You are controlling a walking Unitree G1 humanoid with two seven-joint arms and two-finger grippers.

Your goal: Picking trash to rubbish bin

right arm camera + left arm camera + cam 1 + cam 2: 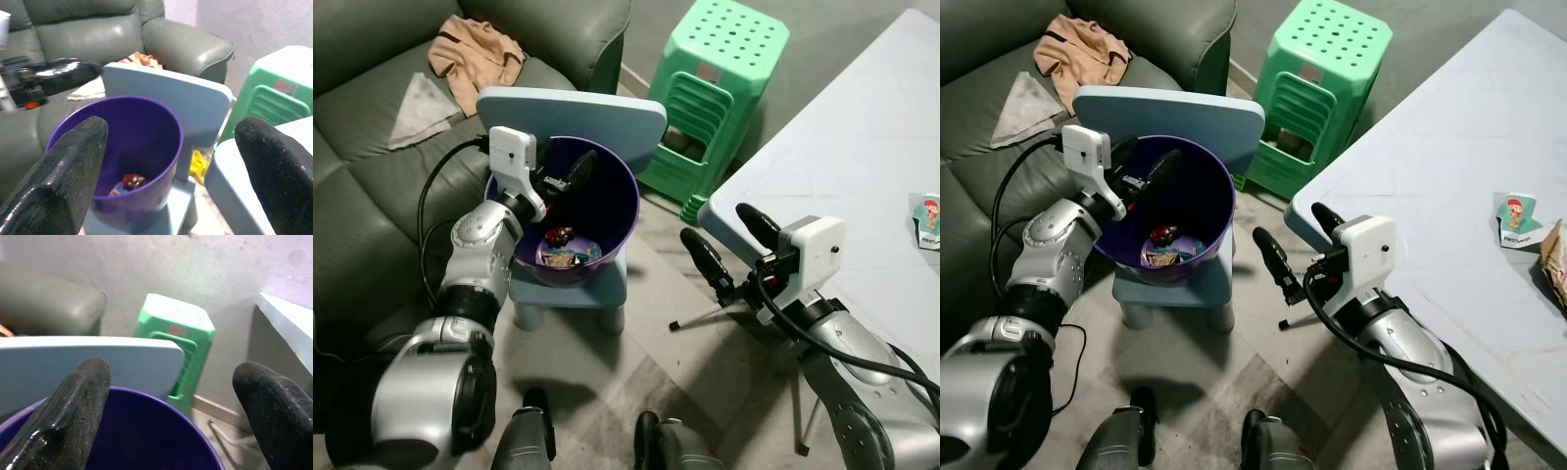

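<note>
- Left eye view has the purple bin point(607, 211) standing on the seat of a small blue chair point(573, 110), its back rising behind the bin's far rim.
- Trash wrappers point(566, 253) lie at the bottom of the bin.
- Left gripper point(563, 176) hangs over the bin's near-left rim, its black fingers point(73, 401) spread apart with nothing between them.
- Right gripper point(729, 245) is off to the bin's right, just beside the near corner of the white table point(842, 157), fingers also spread and bare.
- Green plastic stool point(715, 88) stands beyond the chair, between it and the table.
- A small printed packet point(1516, 219) lies near the table's right edge.
- Grey sofa point(372, 117) runs along the left, with a tan cloth point(475, 54) on its cushion.
</note>
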